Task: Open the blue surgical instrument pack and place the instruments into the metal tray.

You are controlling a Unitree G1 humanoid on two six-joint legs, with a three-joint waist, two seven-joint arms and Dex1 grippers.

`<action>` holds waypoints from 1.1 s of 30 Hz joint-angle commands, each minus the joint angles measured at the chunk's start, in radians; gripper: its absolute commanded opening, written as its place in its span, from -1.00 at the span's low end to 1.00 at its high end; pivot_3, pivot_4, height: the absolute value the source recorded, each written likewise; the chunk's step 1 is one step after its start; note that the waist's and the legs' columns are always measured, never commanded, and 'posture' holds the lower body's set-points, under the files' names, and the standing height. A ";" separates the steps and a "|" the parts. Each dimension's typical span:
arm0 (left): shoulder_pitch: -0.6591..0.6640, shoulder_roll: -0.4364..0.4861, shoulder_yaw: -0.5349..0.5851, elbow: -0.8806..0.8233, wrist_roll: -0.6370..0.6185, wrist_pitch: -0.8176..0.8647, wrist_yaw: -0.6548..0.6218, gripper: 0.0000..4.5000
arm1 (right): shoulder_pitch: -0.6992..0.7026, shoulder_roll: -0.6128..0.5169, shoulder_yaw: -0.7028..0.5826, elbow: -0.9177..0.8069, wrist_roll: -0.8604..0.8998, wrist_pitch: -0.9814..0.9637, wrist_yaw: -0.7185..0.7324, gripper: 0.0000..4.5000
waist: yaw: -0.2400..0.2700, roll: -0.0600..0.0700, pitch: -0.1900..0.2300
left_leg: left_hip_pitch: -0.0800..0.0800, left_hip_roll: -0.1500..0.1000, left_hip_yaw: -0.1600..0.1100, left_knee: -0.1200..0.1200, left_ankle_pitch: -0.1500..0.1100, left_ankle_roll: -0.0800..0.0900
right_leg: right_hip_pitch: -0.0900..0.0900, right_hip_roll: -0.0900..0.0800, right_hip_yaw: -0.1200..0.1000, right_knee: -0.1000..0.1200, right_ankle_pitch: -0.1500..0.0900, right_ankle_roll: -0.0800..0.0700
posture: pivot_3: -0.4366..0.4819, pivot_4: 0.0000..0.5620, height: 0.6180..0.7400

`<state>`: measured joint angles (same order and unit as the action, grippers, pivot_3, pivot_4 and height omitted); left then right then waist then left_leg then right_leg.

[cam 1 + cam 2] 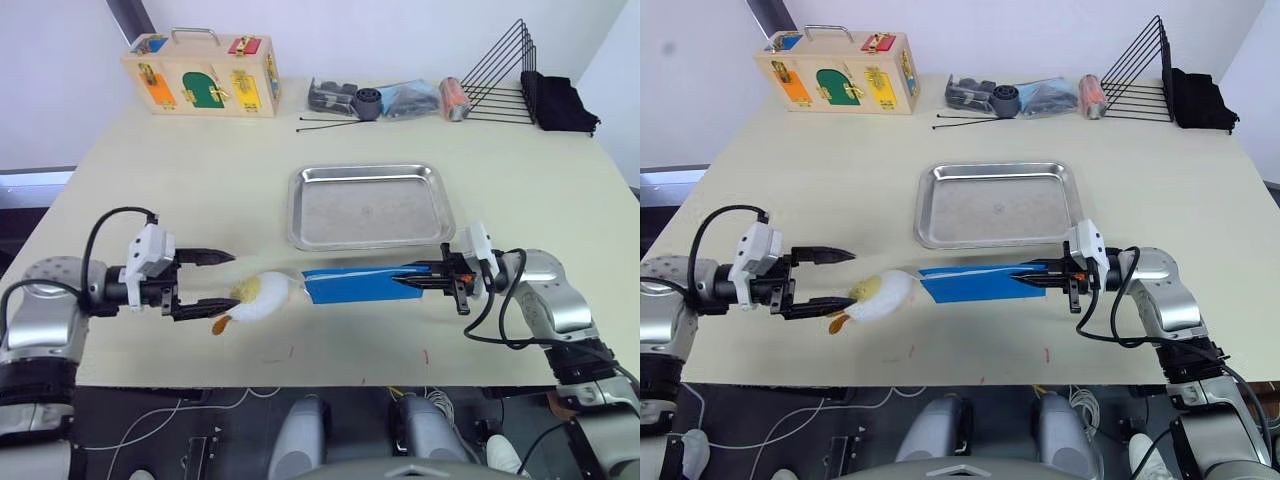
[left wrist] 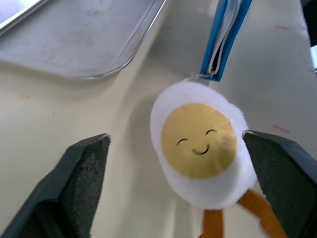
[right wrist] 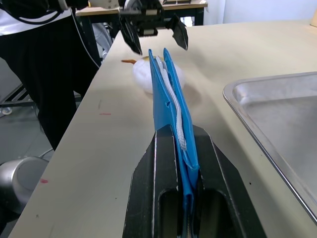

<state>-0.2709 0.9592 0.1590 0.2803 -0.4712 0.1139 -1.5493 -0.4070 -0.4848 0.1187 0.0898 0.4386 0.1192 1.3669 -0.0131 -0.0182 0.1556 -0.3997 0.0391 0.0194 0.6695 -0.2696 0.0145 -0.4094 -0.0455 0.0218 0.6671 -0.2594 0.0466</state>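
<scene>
Right gripper [image 1: 432, 279] clamps blue surgical instrument pack [image 1: 355, 284] on edge, just in front of empty metal tray [image 1: 368, 206] | left gripper [image 1: 212, 281] wide open around egg toy [image 1: 262, 296] at pack's far end, likely to pull it open

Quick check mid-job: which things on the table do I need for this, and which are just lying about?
For the job:
- blue pack, shut, pinched at one end by the right claw
- metal tray, behind the pack
- left claw, open at the egg toy
- egg toy, fastened to the pack's other end

Lying about:
- wooden latch box
- black wire rack
- black sticks
</scene>
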 commanded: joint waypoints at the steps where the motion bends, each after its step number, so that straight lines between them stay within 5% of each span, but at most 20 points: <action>1: -0.045 0.005 0.009 -0.109 -0.086 0.096 -0.037 0.99 | 0.001 0.002 -0.014 -0.036 0.018 -0.016 0.001 -1.00 | 0.000 0.000 0.000 | 0.000 0.000 0.000 0.000 0.000 0.000 | 0.000 0.000 0.000 0.000 0.000 0.000 | -0.05 -0.47 1.00; 14: -0.199 -0.199 -0.135 -0.088 0.009 0.040 0.063 0.99 | 0.012 0.002 -0.017 -0.081 0.035 0.028 -0.011 -1.00 | 0.000 0.000 0.000 | 0.000 0.000 -0.001 0.000 0.000 0.000 | 0.000 0.001 0.000 0.000 0.000 0.000 | -0.05 -0.47 1.00; 30: -0.223 -0.268 -0.193 -0.042 0.031 0.018 -0.003 0.99 | 0.009 0.005 -0.018 -0.093 0.042 0.042 -0.021 -1.00 | 0.000 0.000 0.000 | 0.000 0.000 0.000 0.001 0.000 0.000 | 0.000 0.001 0.001 0.000 0.000 0.000 | -0.05 -0.47 1.00; 33: -0.209 -0.275 -0.198 -0.066 -0.001 0.054 -0.027 0.47 | 0.008 0.005 -0.017 -0.090 0.041 0.042 -0.021 -1.00 | -0.001 0.000 0.000 | 0.000 0.000 0.000 0.001 0.000 0.000 | 0.000 0.001 0.001 0.000 0.000 0.000 | -0.05 -0.47 1.00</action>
<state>-0.4783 0.6812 -0.0429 0.2507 -0.4403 0.1533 -1.5428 -0.3895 -0.4827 0.1189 0.0418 0.4508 0.1692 1.3455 -0.0137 -0.0185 0.1557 -0.4001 0.0391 0.0188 0.6702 -0.2696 0.0145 -0.4095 -0.0446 0.0224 0.6675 -0.2593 0.0466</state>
